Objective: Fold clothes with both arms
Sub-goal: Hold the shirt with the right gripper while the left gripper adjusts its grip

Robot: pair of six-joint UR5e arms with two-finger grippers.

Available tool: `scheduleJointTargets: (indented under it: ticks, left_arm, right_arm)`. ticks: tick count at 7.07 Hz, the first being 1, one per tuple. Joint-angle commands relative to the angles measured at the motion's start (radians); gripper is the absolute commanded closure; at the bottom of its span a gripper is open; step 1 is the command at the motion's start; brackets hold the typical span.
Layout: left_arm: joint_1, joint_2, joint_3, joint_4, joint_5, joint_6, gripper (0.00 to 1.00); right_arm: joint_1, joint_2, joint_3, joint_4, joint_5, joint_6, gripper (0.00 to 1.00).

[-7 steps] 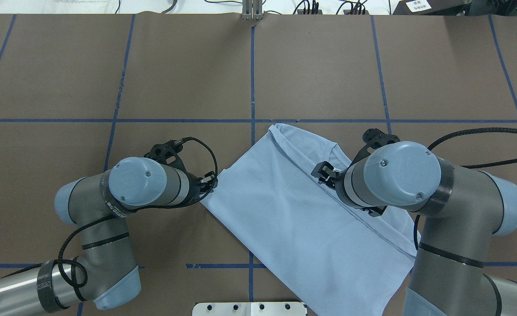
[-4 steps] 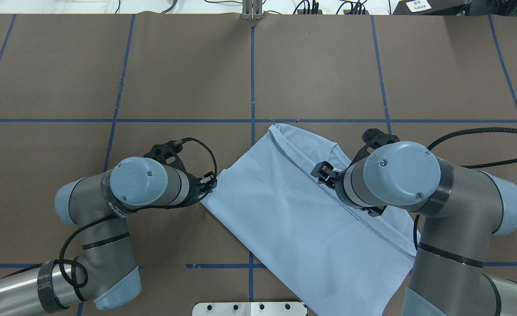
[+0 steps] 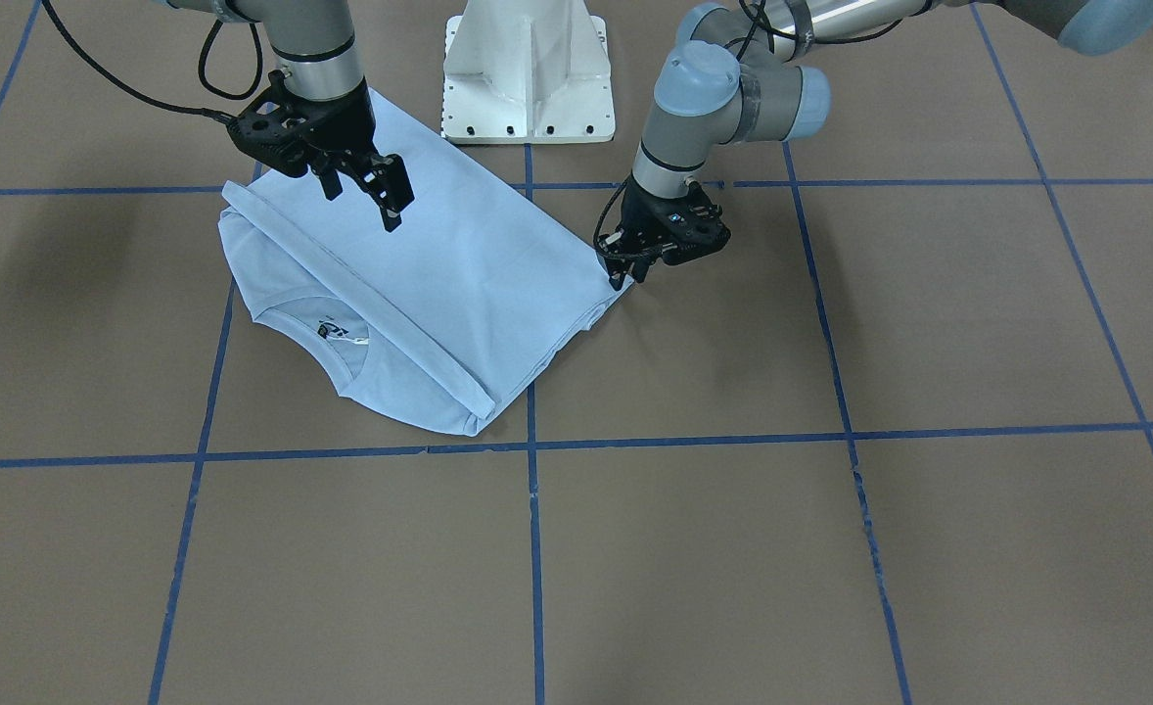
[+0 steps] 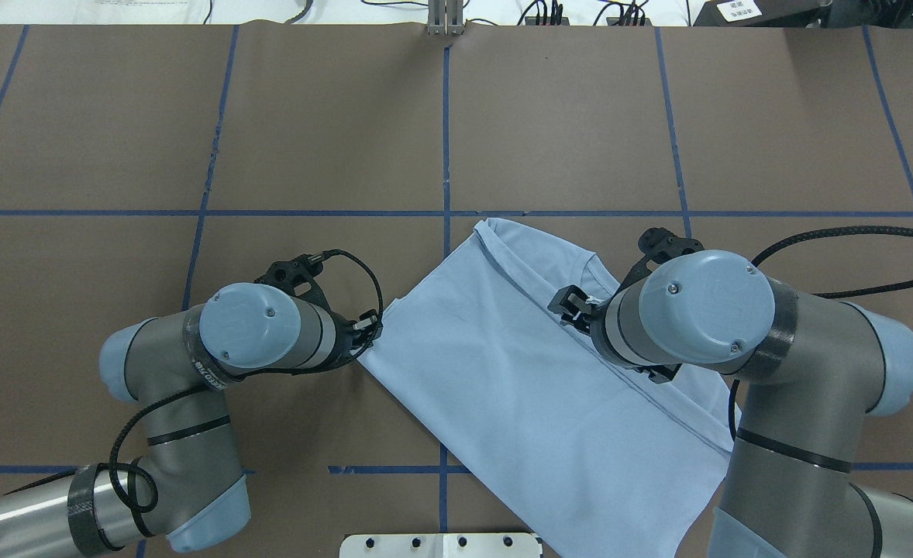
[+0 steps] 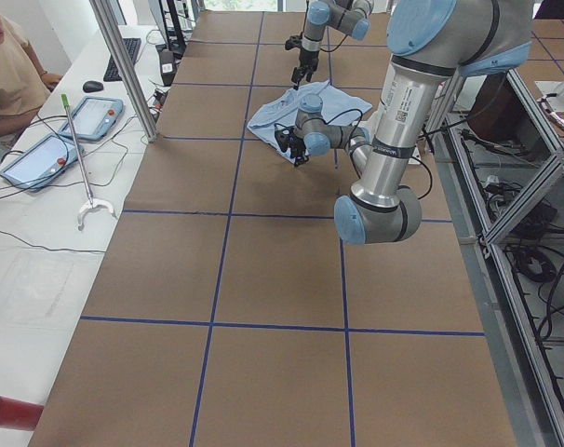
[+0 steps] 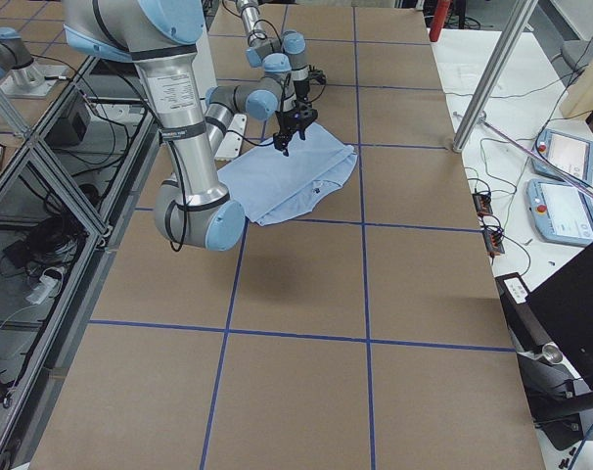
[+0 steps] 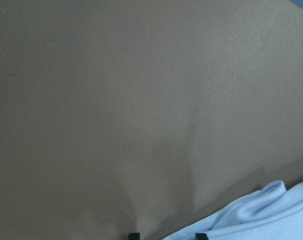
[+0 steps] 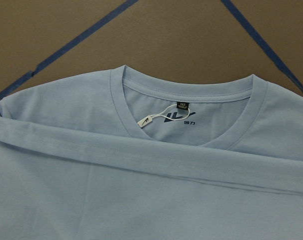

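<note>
The light blue T-shirt [image 3: 459,264] lies folded lengthwise on the brown table, slanting away from the robot's base; it also shows in the overhead view [image 4: 503,387]. Its round neck [image 8: 189,90] and white neck tag [image 8: 146,121] face up at the far end. The chest print is hidden. My left gripper [image 3: 623,277] is low at the shirt's side corner, partly open at the cloth edge [image 7: 271,215]. My right gripper [image 3: 366,201] is open and empty, held just above the folded shirt near the long fold line; it also shows in the overhead view [image 4: 569,302].
The white pedestal base [image 3: 528,69] stands at the table's near edge beside the shirt. Blue tape lines [image 3: 532,548] cross the brown table. An operator [image 5: 7,74] and tablets [image 5: 40,158] are at a bench along the table's far side.
My left arm has shifted slightly toward the shirt, nudging its corner edge. The right arm and the rest of the shirt have barely moved.
</note>
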Motion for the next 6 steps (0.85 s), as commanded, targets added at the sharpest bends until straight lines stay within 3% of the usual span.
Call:
scheduleJointTargets:
  ticks: [1,2,6]
  left_arm:
    - [0.003,-0.001,0.001,0.000,-0.002,0.000,0.73]
    - [0.003,-0.001,-0.001,0.000,-0.002,0.002,1.00]
    - [-0.031,-0.004,-0.025,-0.001,0.000,0.038,1.00]
  right_arm:
    - [0.000,-0.002,-0.001,0.000,0.000,0.000,0.00]
    - [0.000,-0.005,-0.001,0.000,0.002,0.000,0.00]
    - [-0.002,-0.001,-0.024,0.000,-0.001,-0.009,0.00]
